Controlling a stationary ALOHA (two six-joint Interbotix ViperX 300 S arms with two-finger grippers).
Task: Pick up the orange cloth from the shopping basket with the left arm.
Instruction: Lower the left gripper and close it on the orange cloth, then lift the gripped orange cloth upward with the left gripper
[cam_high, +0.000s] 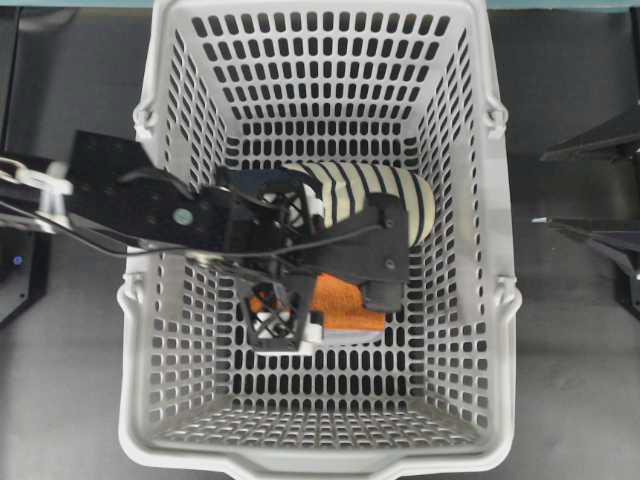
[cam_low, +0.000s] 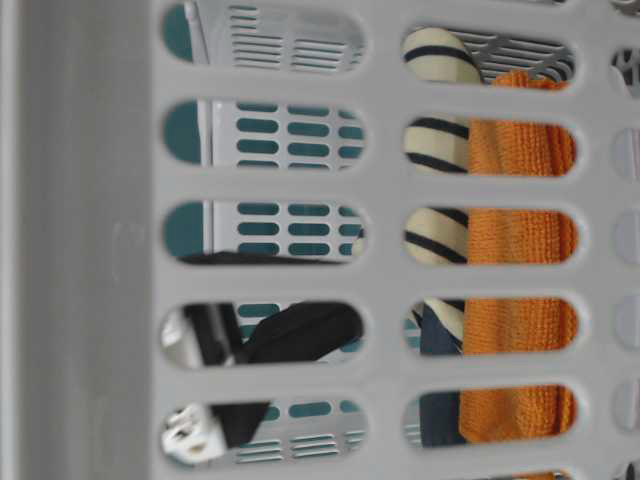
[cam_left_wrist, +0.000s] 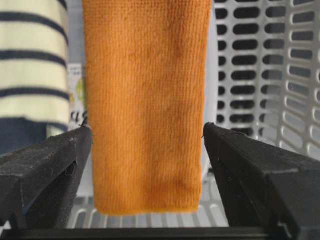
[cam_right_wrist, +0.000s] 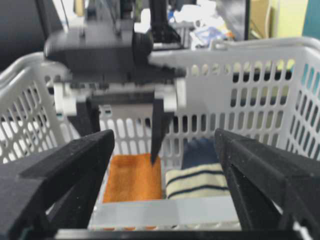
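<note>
The orange cloth (cam_high: 345, 300) lies flat on a white, labelled package in the grey shopping basket (cam_high: 505, 300), beside a navy and cream striped slipper (cam_high: 385, 195). My left gripper (cam_high: 283, 270) reaches down into the basket from the left. In the left wrist view it (cam_left_wrist: 147, 132) is open, with one black finger on each side of the cloth (cam_left_wrist: 147, 100) and a small gap to each. The right wrist view shows one left finger tip (cam_right_wrist: 156, 150) at the cloth's edge (cam_right_wrist: 132, 177). My right gripper (cam_right_wrist: 164, 135) is open and empty outside the basket (cam_high: 546, 190).
The slipper (cam_left_wrist: 30, 70) lies close along the cloth. Slotted basket walls (cam_right_wrist: 250, 85) surround both on all sides. Through the wall slots in the table-level view, the cloth (cam_low: 520, 240) and slipper (cam_low: 440, 235) show side by side.
</note>
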